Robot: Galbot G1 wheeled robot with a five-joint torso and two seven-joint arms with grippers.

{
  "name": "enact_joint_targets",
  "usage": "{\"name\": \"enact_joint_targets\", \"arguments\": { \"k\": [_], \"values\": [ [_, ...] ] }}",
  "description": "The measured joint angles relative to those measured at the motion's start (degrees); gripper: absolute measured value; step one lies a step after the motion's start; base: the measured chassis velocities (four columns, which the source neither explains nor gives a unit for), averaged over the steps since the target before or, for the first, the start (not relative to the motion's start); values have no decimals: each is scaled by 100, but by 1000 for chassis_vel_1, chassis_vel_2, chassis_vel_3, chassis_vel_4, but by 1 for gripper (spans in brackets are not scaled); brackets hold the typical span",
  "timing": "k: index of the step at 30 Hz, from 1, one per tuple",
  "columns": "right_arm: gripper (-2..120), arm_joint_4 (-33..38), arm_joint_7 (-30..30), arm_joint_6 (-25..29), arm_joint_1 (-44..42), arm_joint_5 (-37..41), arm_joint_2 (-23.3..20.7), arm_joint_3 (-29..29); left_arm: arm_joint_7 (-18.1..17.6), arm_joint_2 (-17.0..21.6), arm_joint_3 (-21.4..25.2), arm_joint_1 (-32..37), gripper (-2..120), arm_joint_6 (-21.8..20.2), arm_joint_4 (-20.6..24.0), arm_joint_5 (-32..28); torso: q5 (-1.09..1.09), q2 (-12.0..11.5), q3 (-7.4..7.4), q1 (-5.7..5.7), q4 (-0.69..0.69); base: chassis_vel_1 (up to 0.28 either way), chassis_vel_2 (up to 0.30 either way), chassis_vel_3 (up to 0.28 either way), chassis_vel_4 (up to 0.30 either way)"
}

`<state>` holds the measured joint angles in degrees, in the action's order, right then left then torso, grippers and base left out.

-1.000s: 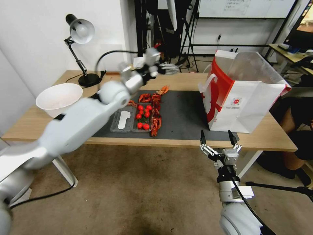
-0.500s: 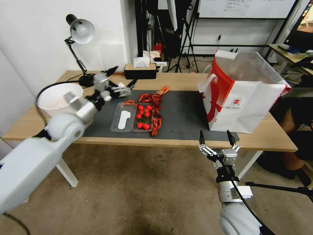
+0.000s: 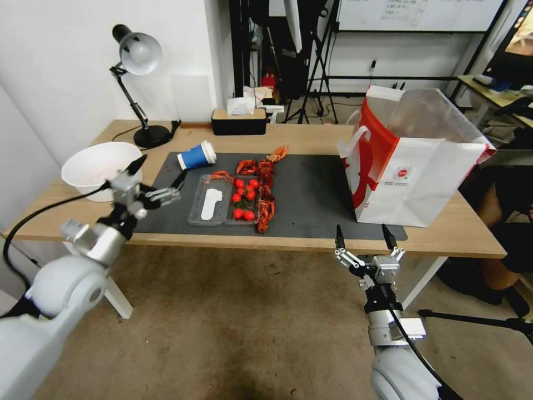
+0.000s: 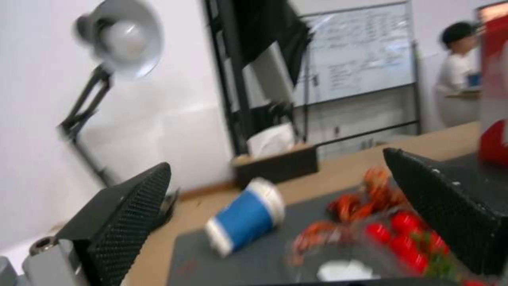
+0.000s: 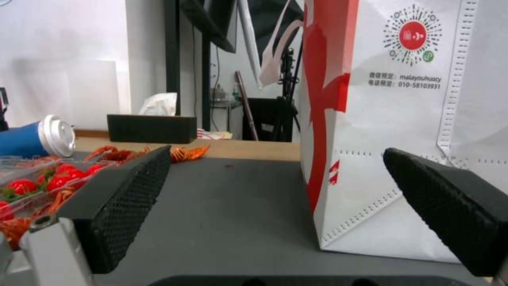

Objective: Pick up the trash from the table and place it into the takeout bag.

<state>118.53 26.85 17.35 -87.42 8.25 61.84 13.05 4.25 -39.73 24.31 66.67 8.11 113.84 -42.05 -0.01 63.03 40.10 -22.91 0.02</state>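
Seeing my left gripper (image 3: 157,173) spread empty above the table's (image 3: 311,139) front-left corner, blue cup (image 3: 196,155) lying beyond, right gripper (image 3: 361,235) spread just in front of the edge.

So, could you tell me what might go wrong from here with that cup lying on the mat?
The cup lies on its side, so it may roll if nudged by the open left gripper. The tomato tray sits close beside it and could get knocked. The bag stands far across the table, a long carry.
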Motion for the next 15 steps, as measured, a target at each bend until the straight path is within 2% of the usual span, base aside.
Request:
{"name": "enact_joint_targets", "arguments": {
  "k": [1,3,5,6,8,9,10,13,14,15],
  "values": [
    [100,-9,-1,7,-2,-1,1,-2,-67,-64,165,201,100,-1,46,105,0,0,0,0,0,0,0,0,0],
    [100,-11,-1,10,-2,-2,1,-2,-81,-80,204,246,100,-1,56,131,0,0,0,0,-1,0,0,0,0],
    [100,-25,-2,27,-1,-3,3,-6,-206,-292,592,697,100,-1,163,340,0,-1,0,0,-3,0,0,0,0],
    [100,-25,-2,27,-1,-3,3,-6,-206,-292,592,697,100,-1,163,340,0,-1,0,0,-3,0,0,0,0],
    [100,-42,-3,44,4,-4,6,-9,-317,-498,849,1074,100,-2,244,516,1,0,0,0,-1,0,0,0,0],
    [100,-55,-4,64,11,-4,9,-12,-418,-725,1038,1433,100,4,289,680,1,0,0,0,-2,0,0,0,0],
    [100,-55,-4,64,11,-4,9,-12,-418,-725,1038,1433,100,4,289,680,1,0,0,0,-2,0,0,0,0],
    [100,-81,-5,107,16,-5,5,-20,-607,-1531,1472,2359,100,157,394,1183,0,0,0,0,-2,0,0,0,0],
    [100,-81,-5,107,16,-5,5,-20,-607,-1531,1472,2359,100,157,394,1183,0,0,0,0,-2,0,0,0,0],
    [100,-94,-5,109,22,-5,6,-26,-641,-1701,1547,2507,100,163,445,1372,1,-1,0,0,-2,0,0,0,0]
  ]
}}
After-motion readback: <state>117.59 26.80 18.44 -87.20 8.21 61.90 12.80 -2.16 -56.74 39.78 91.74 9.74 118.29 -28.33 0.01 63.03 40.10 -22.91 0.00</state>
